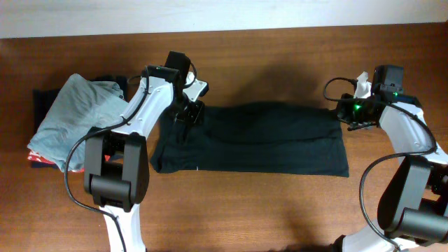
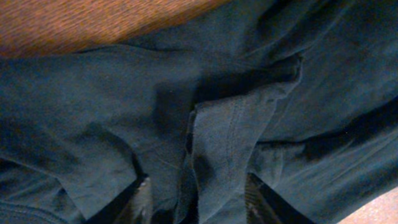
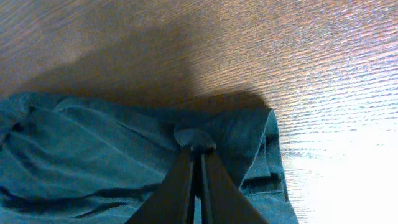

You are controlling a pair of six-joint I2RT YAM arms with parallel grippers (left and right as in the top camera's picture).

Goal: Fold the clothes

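Brown wooden surface [image 1: 266, 210], black T-shirt [image 1: 266, 140] spread flat along it. Right pincer [image 3: 195, 145] clamped on shirt's right edge, probably to hold cloth taut; left pincer [image 2: 198, 190] half-parted around a fold at shirt's left edge, grip unclear.

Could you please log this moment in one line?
T-shirt laid out | left end effector open around fold | right end effector shut on T-shirt

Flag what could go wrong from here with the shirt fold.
A fold of the black T-shirt sits between the parted left jaws; pulling away could snag and drag it. The right jaws pinch only a small tuck at the shirt's edge, which may slip.
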